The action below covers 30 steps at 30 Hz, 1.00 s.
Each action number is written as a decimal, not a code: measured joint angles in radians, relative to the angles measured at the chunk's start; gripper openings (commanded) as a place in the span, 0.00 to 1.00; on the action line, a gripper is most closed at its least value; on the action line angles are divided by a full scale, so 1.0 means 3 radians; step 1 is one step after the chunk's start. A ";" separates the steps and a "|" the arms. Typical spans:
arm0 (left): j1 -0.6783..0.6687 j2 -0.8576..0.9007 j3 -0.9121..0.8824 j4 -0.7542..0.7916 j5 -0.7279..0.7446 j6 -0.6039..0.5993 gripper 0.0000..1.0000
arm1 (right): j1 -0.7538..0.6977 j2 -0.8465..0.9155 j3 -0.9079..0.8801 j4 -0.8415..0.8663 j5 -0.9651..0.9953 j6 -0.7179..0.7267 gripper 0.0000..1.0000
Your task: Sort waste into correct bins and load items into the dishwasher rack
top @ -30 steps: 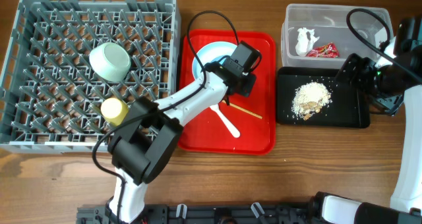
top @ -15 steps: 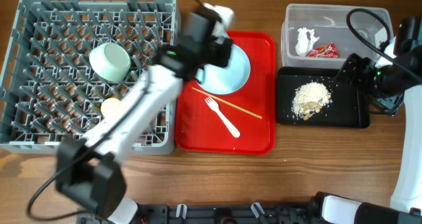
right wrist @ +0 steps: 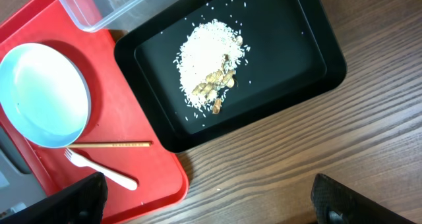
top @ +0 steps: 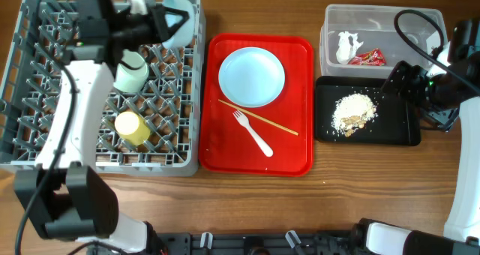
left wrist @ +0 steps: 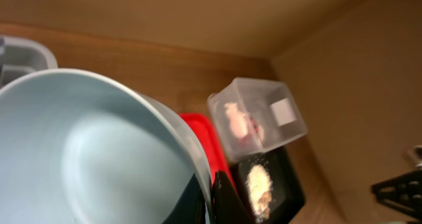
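Wooden tabletop seen from above, with the grey rack [top: 150, 163] at your left, a red serving tray [top: 292, 154] in the middle and the two bins at your right. Waste looks fully sorted: the tissue [top: 347, 46] and the red wrapper [top: 367, 58] lie in the clear tub [top: 382, 22], and the crumbs [top: 352, 111] sit heaped in the black tray [top: 394, 127]. Loading is partly done: the green bowl [top: 129, 69] and the yellow cup [top: 129, 126] are in the rack. Your left gripper [top: 159, 21] is clamped on the rim of the blue bowl [top: 178, 28], which is tilted over the rack's far right corner and not yet set down. Left to load are the plate [top: 251, 76], the fork [top: 259, 141] and the chopsticks [top: 281, 127], all on the red serving tray. Your right gripper [right wrist: 208, 184] hangs spread wide and empty above the table beside the black tray. No brand is legible: the white label [left wrist: 281, 110] on the clear tub and the faint print on the chopsticks are too small to read.
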 measured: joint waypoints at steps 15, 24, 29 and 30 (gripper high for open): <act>0.0437 0.1062 -0.0005 0.1227 0.0969 -0.0912 0.04 | 0.0000 0.0000 0.0000 -0.0004 0.0000 -0.0001 1.00; 0.0665 0.1155 -0.0005 0.1274 0.0998 -0.1041 0.17 | 0.0000 0.0000 0.0000 -0.0004 0.0000 0.0000 1.00; 0.0779 0.1170 -0.0005 0.1219 0.1029 -0.1062 0.19 | 0.0000 0.0000 0.0000 -0.0003 0.0000 0.0000 1.00; 0.0797 0.1172 -0.0005 0.1194 0.1029 -0.1066 0.19 | 0.0000 0.0000 0.0000 -0.0003 0.0000 0.0000 1.00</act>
